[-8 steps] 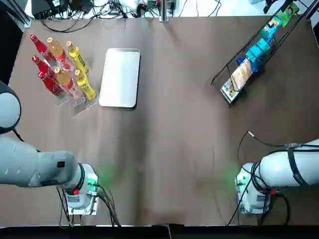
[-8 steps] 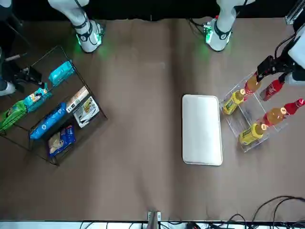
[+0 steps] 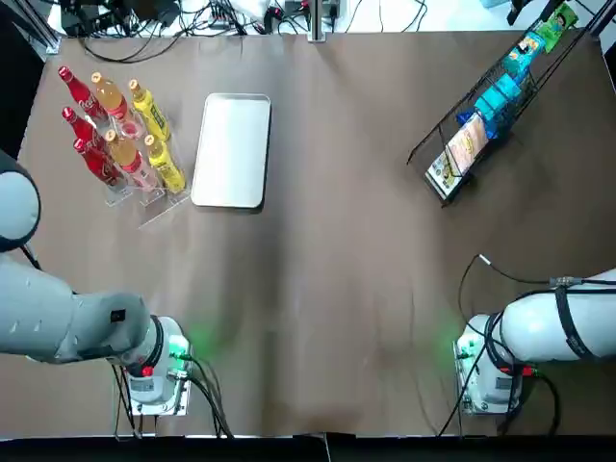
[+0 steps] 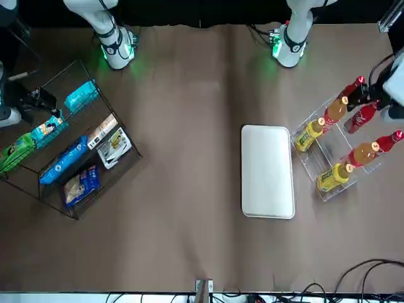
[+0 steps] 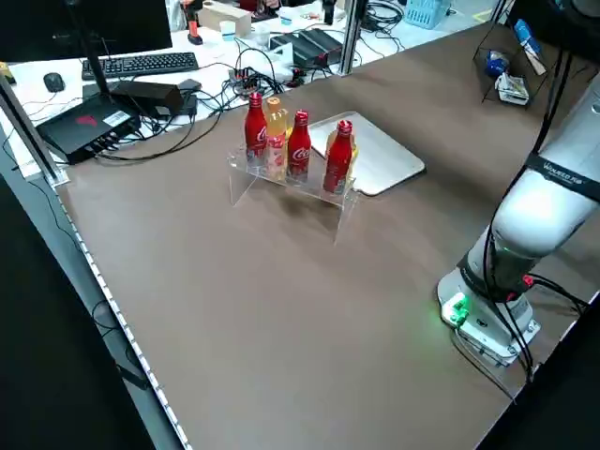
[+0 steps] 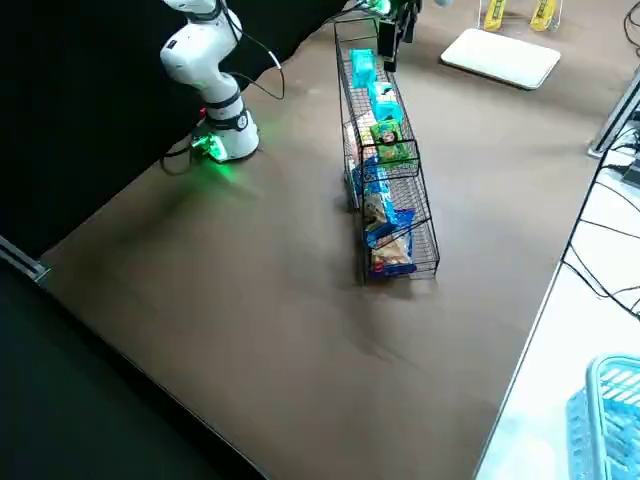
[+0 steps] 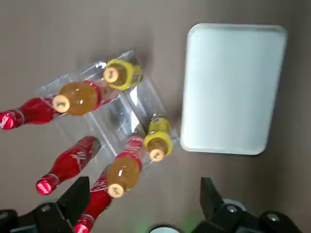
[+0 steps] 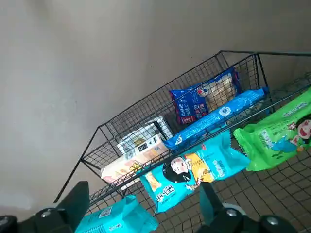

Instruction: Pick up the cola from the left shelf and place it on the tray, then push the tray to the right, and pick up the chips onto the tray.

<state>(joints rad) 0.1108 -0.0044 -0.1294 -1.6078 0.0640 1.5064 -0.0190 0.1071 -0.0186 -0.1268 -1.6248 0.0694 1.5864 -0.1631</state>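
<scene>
My left gripper [image 7: 143, 194] hangs high over the clear rack [image 3: 159, 205], its fingers [image 7: 75, 196] spread wide. Nothing sits between them and they touch nothing. In the front view it sits at the rack's outer side, over the cola row and away from the tray [image 3: 231, 149].

My right gripper [image 8: 143, 196] is spread just as wide and holds nothing. It hovers above the wire shelf [image 8: 99, 154] at the far right corner of the table [image 3: 327, 289].

The rack stands close to the table's left edge, and the tray lies flat just beside it on its right. Cables run past the table's far edge, near the tray's far end. From the tray's right edge, bare brown tabletop runs all the way across to the wire shelf, which stands slanted and well apart from the tray. My two bases sit at the near edge.

The rack holds the cola bottles [image 7: 69, 164], three red ones in the row farthest from the tray. There are two orange bottles [image 7: 77, 97] in the middle row and two yellow bottles [image 7: 121, 74] nearest the tray, and all are upright.

The wire shelf holds the chips [image 8: 194, 170]. There are teal bags, a green bag [image 8: 277, 133] and blue bags [image 8: 201, 99], with a pale box [image 8: 133, 153] among them.
</scene>
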